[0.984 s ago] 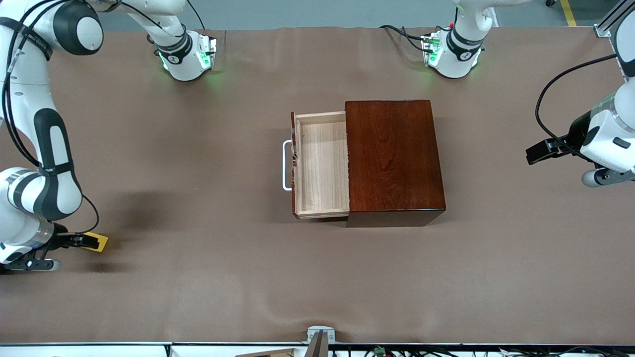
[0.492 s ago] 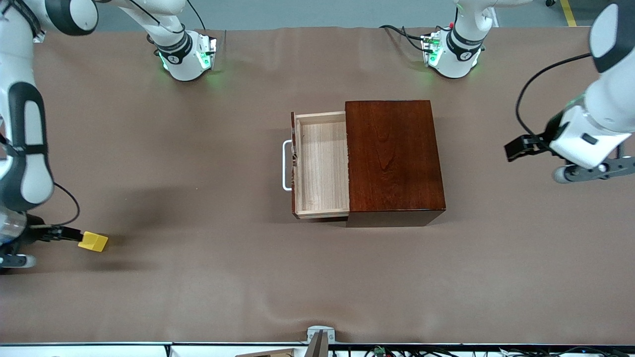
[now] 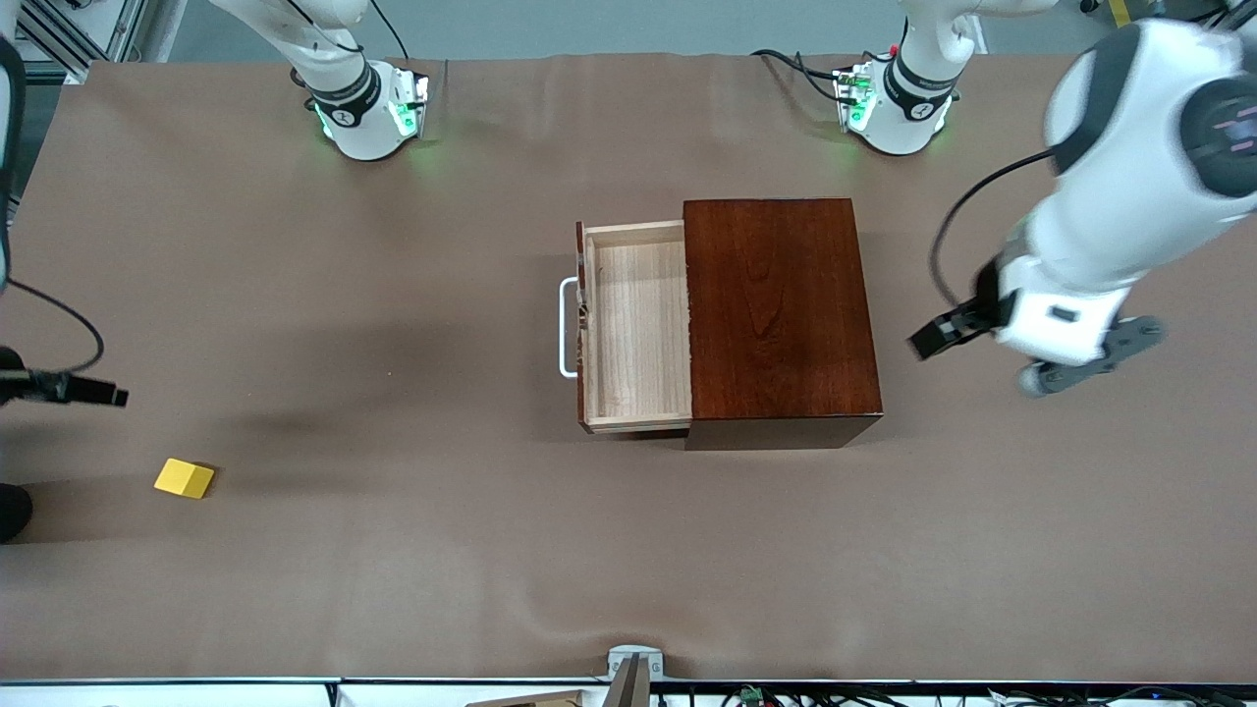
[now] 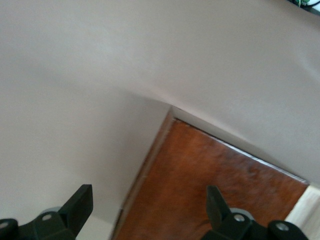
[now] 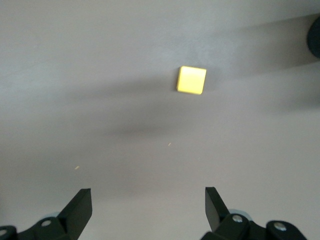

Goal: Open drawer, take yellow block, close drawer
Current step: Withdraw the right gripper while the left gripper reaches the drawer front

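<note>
A robotics lab is showing here: two white arm bases (image 3: 368, 113) are glowing green at the bench's (image 3: 393, 589) twelve o'clock edge. Cables (image 3: 786, 61) are trailing beside them, and aluminium framing (image 3: 88, 25) is standing at eleven o'clock.

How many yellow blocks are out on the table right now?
1. The yellow block lies on the table toward the right arm's end, nearer the front camera than the drawer. The visible part of the open drawer holds none; its covered part could hide more.
</note>
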Controlling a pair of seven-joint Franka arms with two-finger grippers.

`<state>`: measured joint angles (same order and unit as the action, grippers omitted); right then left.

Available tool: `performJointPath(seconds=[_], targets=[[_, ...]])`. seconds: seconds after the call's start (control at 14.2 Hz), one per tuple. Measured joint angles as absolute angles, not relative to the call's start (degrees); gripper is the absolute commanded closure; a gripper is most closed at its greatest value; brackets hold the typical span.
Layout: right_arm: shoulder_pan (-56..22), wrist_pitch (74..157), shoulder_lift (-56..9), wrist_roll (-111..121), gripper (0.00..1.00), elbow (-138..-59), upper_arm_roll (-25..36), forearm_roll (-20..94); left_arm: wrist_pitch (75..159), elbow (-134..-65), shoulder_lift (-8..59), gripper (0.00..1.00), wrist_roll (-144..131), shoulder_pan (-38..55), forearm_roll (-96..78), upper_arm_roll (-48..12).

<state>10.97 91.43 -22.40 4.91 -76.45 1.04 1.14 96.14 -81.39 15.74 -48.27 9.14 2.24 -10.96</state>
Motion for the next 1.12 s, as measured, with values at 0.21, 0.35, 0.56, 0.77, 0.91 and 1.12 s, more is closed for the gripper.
performJointPath(seconds=[0.21,0.35,0.56,0.77,0.91,1.12], targets=[[7.9,86.4,-17.8,-0.6,0.0,-77.2,0.9,1.2,102.7,-80.5,19.1,0.0,-58.4,12.4,2.2,-11.0],[5.8,86.2,-13.9,-2.6,0.0,-80.1,0.9,1.2,105.9,-79.3,20.9,0.0,-62.9,14.7,2.2,-11.1],[4.9,92.2,-5.5,-3.2,0.0,-90.9,0.8,2.9,110.1,-78.6,21.9,0.0,-71.9,19.5,2.2,-11.1],[4.9,96.0,0.8,-5.0,0.0,-99.8,0.8,3.4,111.6,-78.4,22.9,0.0,-80.4,25.3,2.2,-11.2],[4.6,96.4,2.1,-5.2,0.0,-101.2,0.7,3.6,112.1,-78.4,23.9,0.0,-86.2,29.1,2.2,-11.2],[3.6,95.9,2.6,-5.6,0.0,-100.9,0.5,3.6,116.5,-78.4,26.1,0.0,-93.5,33.8,2.2,-11.1]])
